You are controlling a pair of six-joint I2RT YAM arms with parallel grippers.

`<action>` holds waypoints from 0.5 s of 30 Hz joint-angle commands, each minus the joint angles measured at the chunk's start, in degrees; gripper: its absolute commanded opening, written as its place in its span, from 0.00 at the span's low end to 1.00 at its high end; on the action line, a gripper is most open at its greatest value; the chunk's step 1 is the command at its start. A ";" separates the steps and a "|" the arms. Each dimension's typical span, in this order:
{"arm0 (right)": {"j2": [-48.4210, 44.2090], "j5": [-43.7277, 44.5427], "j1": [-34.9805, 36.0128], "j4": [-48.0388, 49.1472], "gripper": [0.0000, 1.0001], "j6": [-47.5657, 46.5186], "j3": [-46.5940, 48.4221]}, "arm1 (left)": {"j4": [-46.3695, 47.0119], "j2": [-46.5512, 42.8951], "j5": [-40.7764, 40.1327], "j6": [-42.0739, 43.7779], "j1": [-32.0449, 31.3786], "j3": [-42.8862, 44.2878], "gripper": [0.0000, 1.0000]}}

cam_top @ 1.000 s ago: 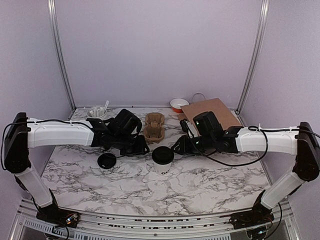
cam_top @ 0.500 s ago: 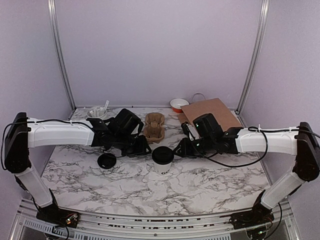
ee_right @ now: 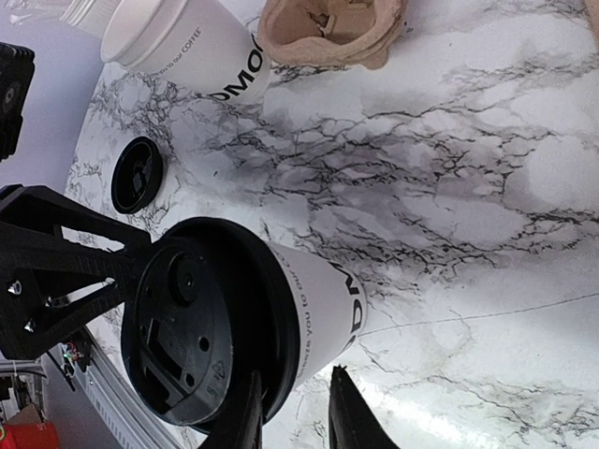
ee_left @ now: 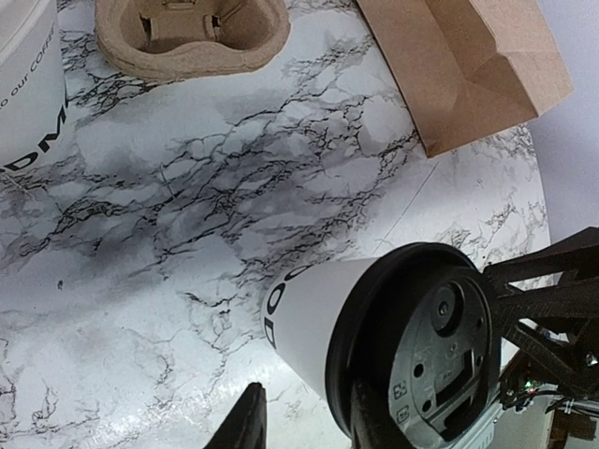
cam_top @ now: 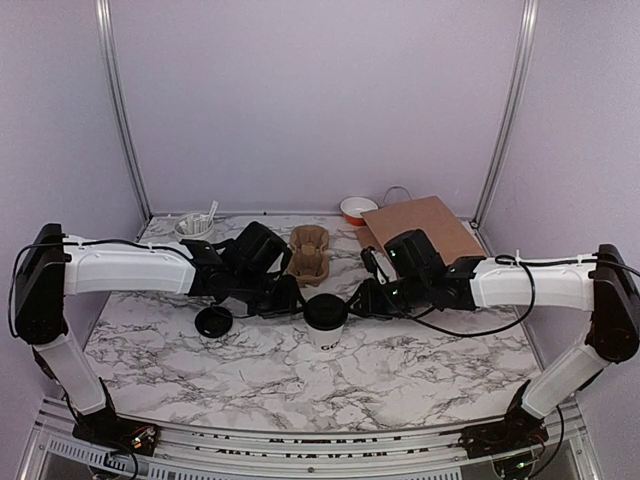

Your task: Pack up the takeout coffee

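The takeout coffee [cam_top: 325, 320], a small white paper cup with dark lettering and a black lid, stands upright mid-table. It also shows in the left wrist view [ee_left: 314, 313] and the right wrist view [ee_right: 323, 309]. My left gripper [cam_top: 286, 300] sits low just to its left. Its fingers [ee_left: 304, 423] are slightly apart over bare marble, and the cup's lid lies beside the right finger. My right gripper [cam_top: 360, 298] hovers just right of the cup. It is narrowly open [ee_right: 295, 416], with its left finger at the lid's rim. Neither gripper holds anything.
A loose black lid [cam_top: 213, 321] lies left of the cup. The brown pulp tray [cam_top: 308, 252] is behind it, next to an uncovered white cup [ee_right: 182, 47]. A brown paper bag [cam_top: 420, 225], a red-rimmed bowl [cam_top: 358, 209] and a white canister [cam_top: 193, 226] with sticks stand at the back.
The left gripper has edged rightward toward the cup. The cup has stayed in place.
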 commanded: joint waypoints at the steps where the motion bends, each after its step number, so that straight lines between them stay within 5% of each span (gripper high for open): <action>1: 0.77 -0.23 0.57 1.24 0.23 0.48 -0.62 | 0.52 1.13 0.41 0.20 -0.24 1.07 0.32; 15: 3.48 -0.69 0.57 3.81 0.17 1.41 -6.95 | 1.78 3.52 0.04 -1.32 -0.86 -5.49 0.32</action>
